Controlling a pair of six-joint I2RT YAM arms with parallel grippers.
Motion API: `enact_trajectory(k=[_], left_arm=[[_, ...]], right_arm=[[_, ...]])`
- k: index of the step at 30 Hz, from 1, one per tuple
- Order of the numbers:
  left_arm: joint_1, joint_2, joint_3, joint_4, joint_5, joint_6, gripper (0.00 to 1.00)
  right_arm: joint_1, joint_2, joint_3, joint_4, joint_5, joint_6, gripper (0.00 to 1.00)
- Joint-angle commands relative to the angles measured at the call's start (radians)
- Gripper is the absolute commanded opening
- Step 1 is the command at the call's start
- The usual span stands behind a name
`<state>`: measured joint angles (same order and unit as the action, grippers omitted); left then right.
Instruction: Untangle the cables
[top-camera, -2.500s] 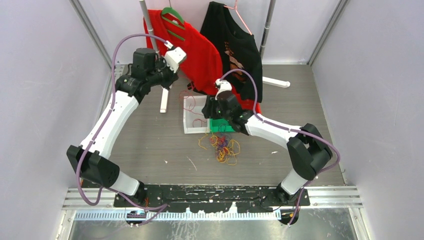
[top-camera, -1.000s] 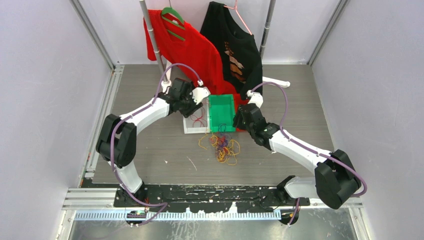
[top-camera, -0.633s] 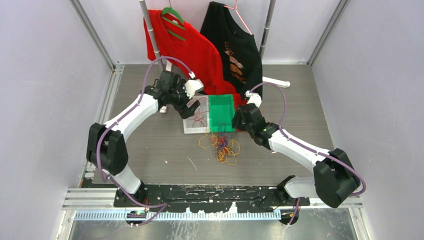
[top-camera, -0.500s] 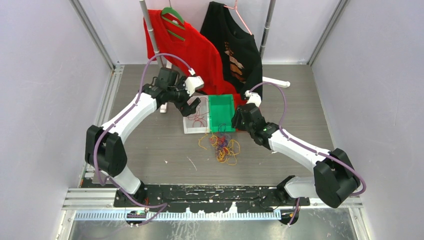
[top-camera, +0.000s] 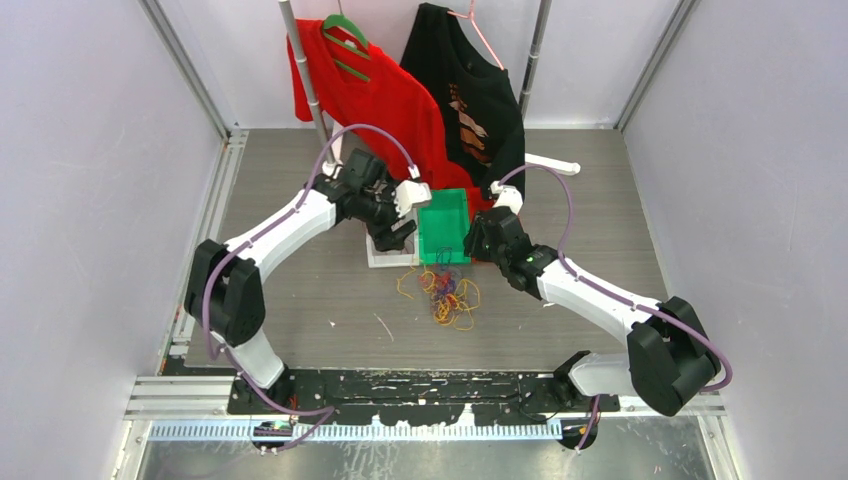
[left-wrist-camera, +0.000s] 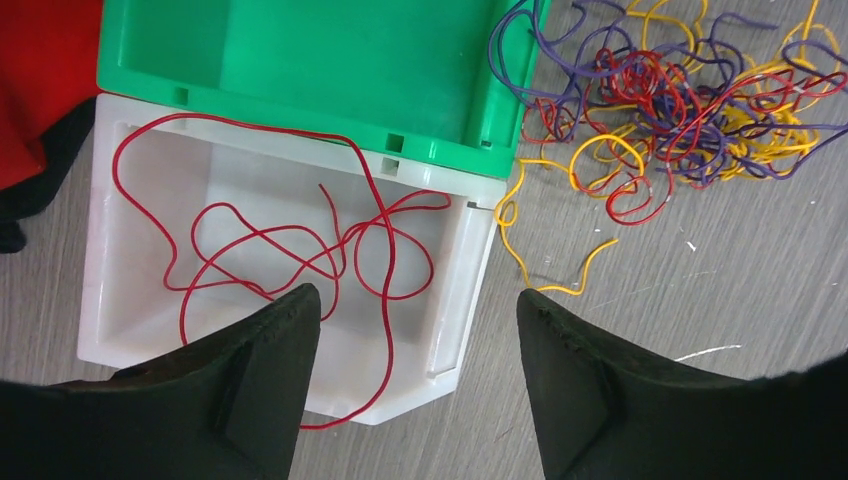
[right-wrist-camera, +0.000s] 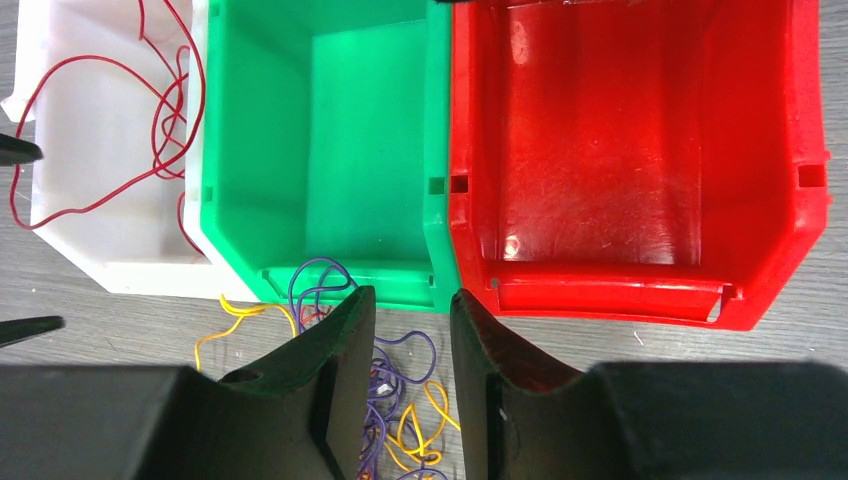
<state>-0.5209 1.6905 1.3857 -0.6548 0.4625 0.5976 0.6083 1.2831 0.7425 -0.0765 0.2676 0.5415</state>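
A loose knot of red, yellow and purple cables (top-camera: 448, 292) lies on the desk (top-camera: 300, 300), just in front of three bins set side by side: white bin (left-wrist-camera: 452, 300), green bin (left-wrist-camera: 300, 60) and red bin (right-wrist-camera: 640, 150). The white bin holds a few red strands; the other two look empty. The left fingers (left-wrist-camera: 260, 390) hang wide apart and empty over the white bin. The right fingers (right-wrist-camera: 330, 380), narrowly parted, hover above the green bin's near lip, apparently gripping nothing. A purple strand (right-wrist-camera: 317, 266) hooks over that lip, so lifting one cable could drag the whole clump or tug the bin.

L gripper (left-wrist-camera: 418, 297) wide apart; R gripper (right-wrist-camera: 412, 296) barely parted
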Motion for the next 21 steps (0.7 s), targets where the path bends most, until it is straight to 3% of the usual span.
enact_trajectory(k=[1,3,6,9,10,21], left_arm=[[-0.002,0.025,0.034,0.005,-0.033,0.073,0.7],[-0.002,0.038,0.024,0.051,-0.066,0.068,0.6],[-0.002,0.048,0.002,0.169,-0.144,0.024,0.23],[-0.002,0.058,-0.01,0.257,-0.209,-0.015,0.04],[-0.002,0.066,-0.01,0.285,-0.231,-0.035,0.0],[-0.005,0.169,-0.039,0.35,-0.325,-0.098,0.0]], right_arm=[[-0.002,-0.035,0.021,0.034,0.01,0.015,0.38],[-0.002,-0.038,0.018,0.038,0.011,0.018,0.36],[-0.003,-0.041,0.01,0.042,0.012,0.021,0.33],[-0.003,-0.043,0.006,0.043,0.013,0.024,0.31],[-0.004,-0.043,0.004,0.043,0.013,0.024,0.31],[-0.003,-0.045,-0.015,0.053,0.014,0.026,0.27]])
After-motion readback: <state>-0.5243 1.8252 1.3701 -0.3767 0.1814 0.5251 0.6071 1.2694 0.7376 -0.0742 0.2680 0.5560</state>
